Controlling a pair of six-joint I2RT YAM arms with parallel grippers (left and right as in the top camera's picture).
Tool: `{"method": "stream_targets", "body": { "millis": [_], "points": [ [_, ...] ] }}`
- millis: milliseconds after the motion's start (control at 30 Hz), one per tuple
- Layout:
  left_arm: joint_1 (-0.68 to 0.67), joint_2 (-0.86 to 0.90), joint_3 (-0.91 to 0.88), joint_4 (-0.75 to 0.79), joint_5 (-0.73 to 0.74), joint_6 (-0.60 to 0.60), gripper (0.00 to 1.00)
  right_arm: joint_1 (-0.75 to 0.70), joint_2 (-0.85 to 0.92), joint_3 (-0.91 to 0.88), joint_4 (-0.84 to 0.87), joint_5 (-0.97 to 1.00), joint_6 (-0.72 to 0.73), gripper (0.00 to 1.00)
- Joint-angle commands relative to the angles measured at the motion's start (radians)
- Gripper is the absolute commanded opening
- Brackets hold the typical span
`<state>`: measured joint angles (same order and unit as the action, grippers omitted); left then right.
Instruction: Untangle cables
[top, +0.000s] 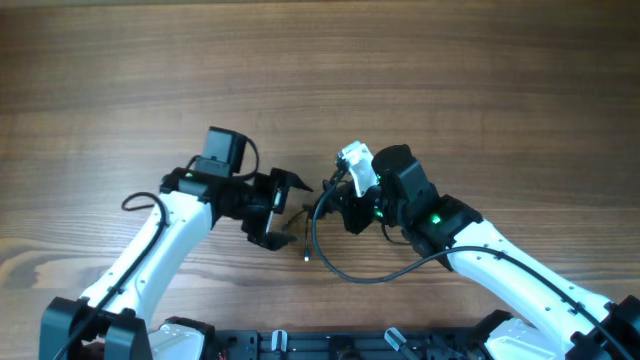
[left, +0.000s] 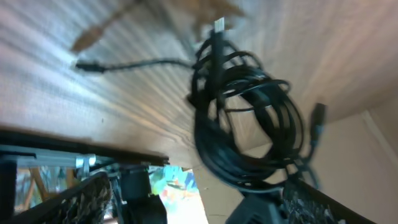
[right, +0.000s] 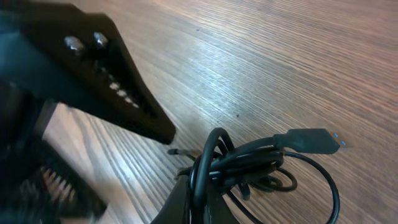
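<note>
**Left pincer apart, cables in the right one: take one end, not the bunch**

The cables are held up off the table (top: 320, 60), and the arms meet near its middle. The left pincer (top: 283, 212) stands wide apart and grips nothing. The right pincer (right: 115, 163) is closed on the cables. A thicker cord (top: 345, 272) loops by the right arm and is best kept out of any grip.

The cables (left: 242, 124) hang bunched in a dark coil from the right pincer's fingertips.

A good move, I judge, pins the coil's body with one pincer and draws a single free end with the other. The likeliest ends are the strand (left: 137, 63) reaching away from the coil and the plug (right: 311, 140) jutting from it. Close on one wire only, pull slowly along its run, and stop if the coil tightens.
</note>
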<state>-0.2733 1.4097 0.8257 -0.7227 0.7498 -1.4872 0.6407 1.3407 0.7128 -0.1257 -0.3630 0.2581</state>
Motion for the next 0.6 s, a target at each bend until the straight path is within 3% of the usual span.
{"method": "stream_targets", "body": {
  "millis": [0, 133, 167, 233, 367, 400, 433, 533, 567],
  "points": [
    [-0.053, 0.042, 0.003, -0.003, -0.026, -0.263, 1.0, 0.004, -0.009, 0.006, 0.013, 0.031, 0.117, 0.05],
    [-0.099, 0.078, 0.003, 0.046, -0.065, -0.427, 1.0, 0.004, -0.009, 0.006, 0.013, 0.031, 0.138, 0.05],
    [-0.108, 0.085, 0.003, 0.066, -0.076, -0.463, 0.94, 0.004, -0.009, 0.006, 0.013, 0.03, 0.138, 0.04],
    [-0.123, 0.101, 0.003, 0.117, -0.115, -0.513, 0.7, 0.004, -0.009, 0.006, 0.013, 0.03, 0.138, 0.04],
    [-0.129, 0.116, 0.003, 0.165, -0.17, -0.541, 0.55, 0.004, -0.009, 0.006, 0.013, 0.03, 0.138, 0.04],
    [-0.129, 0.117, 0.003, 0.175, -0.176, -0.541, 0.41, 0.004, -0.009, 0.006, 0.014, 0.03, 0.138, 0.05],
    [-0.129, 0.117, 0.003, 0.185, -0.185, -0.541, 0.36, 0.004, -0.009, 0.006, 0.013, 0.03, 0.138, 0.05],
    [-0.129, 0.117, 0.003, 0.205, -0.219, -0.54, 0.04, 0.004, -0.009, 0.006, 0.013, 0.029, 0.138, 0.04],
    [-0.129, 0.117, 0.003, 0.205, -0.241, -0.534, 0.04, 0.004, -0.009, 0.006, 0.013, 0.026, 0.138, 0.05]
  ]
}}
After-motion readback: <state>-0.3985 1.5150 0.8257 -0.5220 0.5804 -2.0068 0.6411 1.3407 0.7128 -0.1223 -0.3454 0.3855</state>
